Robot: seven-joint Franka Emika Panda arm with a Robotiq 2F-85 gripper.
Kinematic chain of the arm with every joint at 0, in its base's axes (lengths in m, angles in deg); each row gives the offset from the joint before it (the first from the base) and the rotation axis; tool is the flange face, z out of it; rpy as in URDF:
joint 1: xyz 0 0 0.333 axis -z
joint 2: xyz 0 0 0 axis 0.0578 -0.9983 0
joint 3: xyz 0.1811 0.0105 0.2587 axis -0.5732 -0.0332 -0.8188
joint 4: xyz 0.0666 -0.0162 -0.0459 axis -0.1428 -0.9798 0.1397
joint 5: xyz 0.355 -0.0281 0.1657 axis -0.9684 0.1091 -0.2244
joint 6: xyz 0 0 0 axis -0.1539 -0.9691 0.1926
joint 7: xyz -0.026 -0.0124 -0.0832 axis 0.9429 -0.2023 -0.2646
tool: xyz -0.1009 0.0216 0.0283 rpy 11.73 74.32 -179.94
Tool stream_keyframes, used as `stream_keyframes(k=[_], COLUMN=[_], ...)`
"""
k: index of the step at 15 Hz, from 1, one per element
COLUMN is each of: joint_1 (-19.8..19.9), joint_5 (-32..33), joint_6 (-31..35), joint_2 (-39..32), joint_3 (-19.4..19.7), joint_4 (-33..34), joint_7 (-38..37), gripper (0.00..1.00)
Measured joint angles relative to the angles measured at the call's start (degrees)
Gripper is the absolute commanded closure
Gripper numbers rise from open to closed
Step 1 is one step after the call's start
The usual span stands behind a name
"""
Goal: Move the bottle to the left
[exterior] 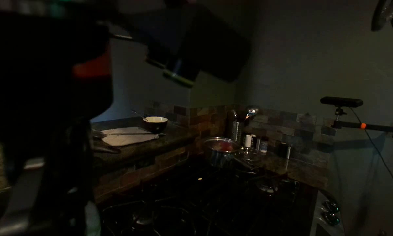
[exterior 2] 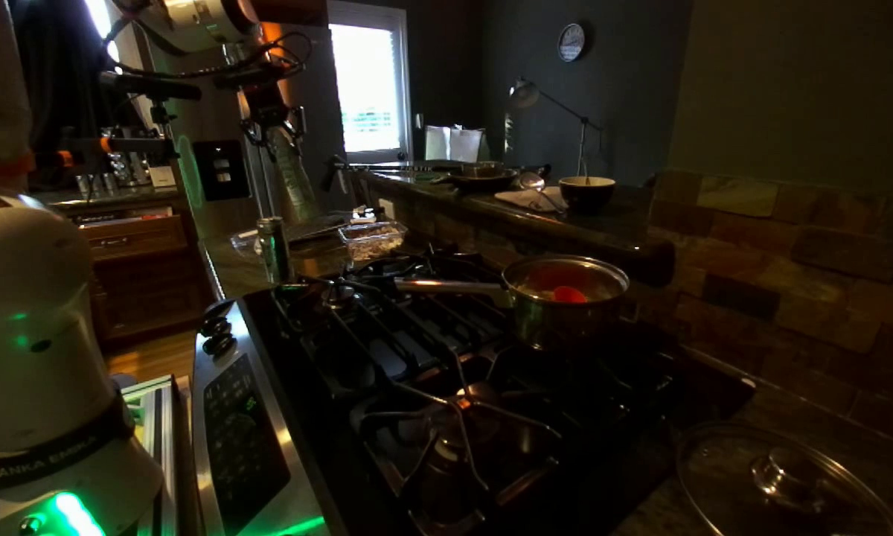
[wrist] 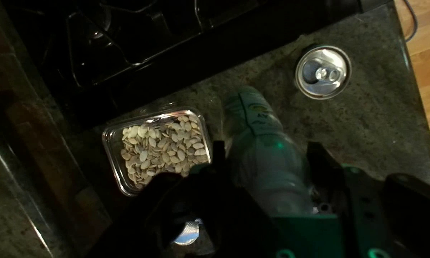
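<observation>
While the fingers (wrist: 324,165) are gripping the bottle (wrist: 263,143), it is leaning between them, and a can (wrist: 323,71) and a box (wrist: 115,150) of seeds (wrist: 165,147) are sitting on the tabletop (wrist: 358,118) below the fingers.

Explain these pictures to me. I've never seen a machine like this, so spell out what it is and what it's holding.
The machine is a robot arm ending in a two-fingered claw. Both exterior views are taken from outside it; the wrist view rides on the arm itself, looking down past the claw. The claw grips a tilted plastic bottle, seemingly clear of the counter. On that counter sit a drink can and a clear container of what look like pumpkin seeds. A saucepan stands on the gas stove.
</observation>
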Motion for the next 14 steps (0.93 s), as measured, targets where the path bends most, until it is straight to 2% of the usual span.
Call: stream_keyframes(k=[3,6,10,14], joint_1=[-2.48,-3.50,-3.25,-2.24], joint_5=[5.10,5.39,1.95,-4.43], joint_6=[0.02,0.02,0.02,-2.81], joint_2=[-5.04,-8.22,-10.94,-11.71], joint_3=[0.36,1.22,2.47,2.94], joint_4=[2.85,4.70,7.36,9.88], joint_7=[-2.95,-3.08,0.92,10.91], gripper=[0.67,0.67,0.67,0.67])
